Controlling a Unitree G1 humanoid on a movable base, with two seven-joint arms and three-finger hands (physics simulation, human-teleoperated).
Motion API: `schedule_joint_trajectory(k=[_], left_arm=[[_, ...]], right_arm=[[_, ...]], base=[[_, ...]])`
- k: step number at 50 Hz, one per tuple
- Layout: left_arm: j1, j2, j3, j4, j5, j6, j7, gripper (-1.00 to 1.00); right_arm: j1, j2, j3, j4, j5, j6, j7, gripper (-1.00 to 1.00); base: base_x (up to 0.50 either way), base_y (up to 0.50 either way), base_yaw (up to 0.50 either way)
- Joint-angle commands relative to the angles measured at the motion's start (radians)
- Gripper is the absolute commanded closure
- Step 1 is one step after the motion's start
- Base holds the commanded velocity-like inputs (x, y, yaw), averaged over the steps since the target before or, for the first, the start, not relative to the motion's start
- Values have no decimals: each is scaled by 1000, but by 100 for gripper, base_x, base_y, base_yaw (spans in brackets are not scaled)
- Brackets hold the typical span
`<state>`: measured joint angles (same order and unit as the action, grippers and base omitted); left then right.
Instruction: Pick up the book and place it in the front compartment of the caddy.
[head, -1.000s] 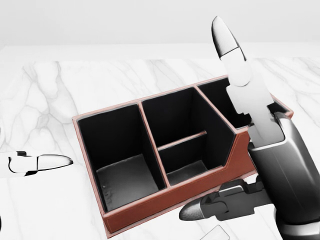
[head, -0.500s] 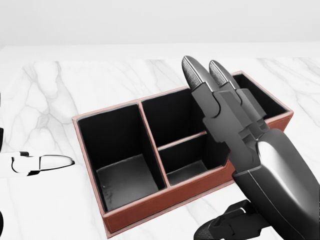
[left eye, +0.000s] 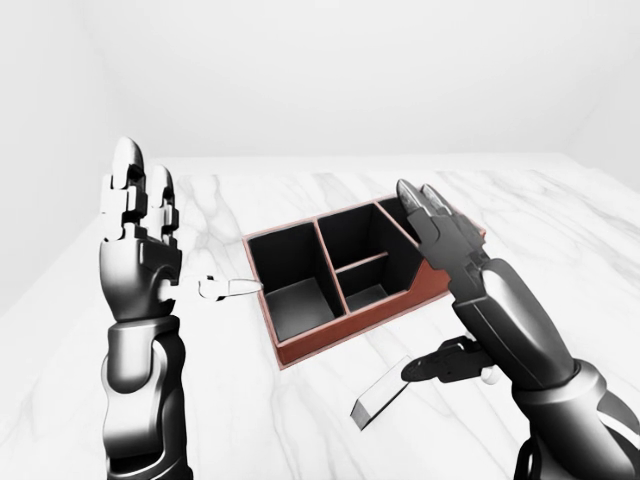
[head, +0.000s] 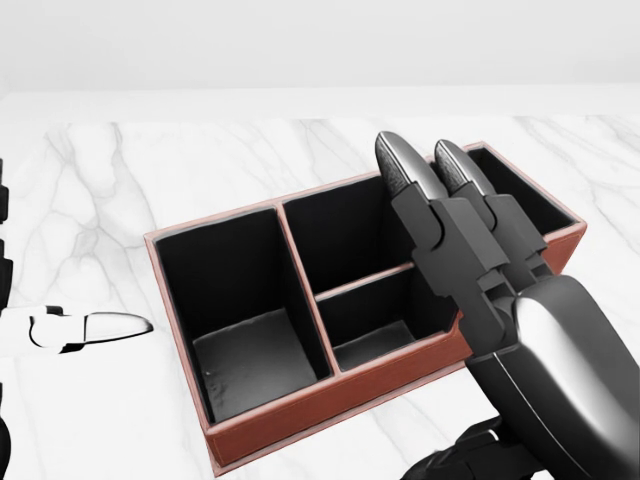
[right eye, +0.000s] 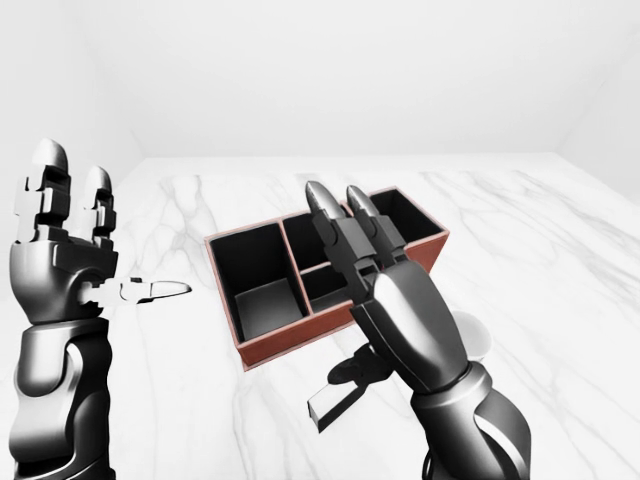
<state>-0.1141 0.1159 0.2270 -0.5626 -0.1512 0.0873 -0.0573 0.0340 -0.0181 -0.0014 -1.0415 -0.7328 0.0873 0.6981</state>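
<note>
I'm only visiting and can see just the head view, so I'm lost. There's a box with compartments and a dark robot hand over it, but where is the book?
Observer: The book lies on the marble table, outside the caddy and below it in the left-eye view.
Operator: Is the hand holding it?
Observer: No. The right robot hand has its fingers stretched out over the caddy, and only its thumb hangs near the book.
Operator: And the white bit at my left edge?
Observer: That's the thumb of the left robot hand, which is raised upright and open, left of the caddy.
</note>
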Motion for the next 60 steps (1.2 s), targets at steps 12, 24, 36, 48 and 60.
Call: schedule_joint_trajectory(k=[12, 24, 36, 48, 60], left_arm=[[0, -1, -3, 2, 4, 0, -2, -100], [-1, 0, -1, 4, 3, 0, -2, -100], [-1, 1, 2, -2, 1, 0, -3, -100], [-2, 2, 3, -1, 0, 0, -2, -100], [0, -1, -3, 10, 5, 0, -4, -100]], right_arm=[[44, 51, 6, -6, -59, 0, 0, -100], [59, 56, 5, -6, -70, 0, 0, -100], [57, 64, 1, -6, -104, 0, 0, -100], [62, 60, 18, -6, -125, 0, 0, -100], [81, 19, 43, -6, -124, 0, 0, -100]], base=[[0, 0, 0], [0, 0, 0], [0, 0, 0], [0, 0, 0], [0, 0, 0]])
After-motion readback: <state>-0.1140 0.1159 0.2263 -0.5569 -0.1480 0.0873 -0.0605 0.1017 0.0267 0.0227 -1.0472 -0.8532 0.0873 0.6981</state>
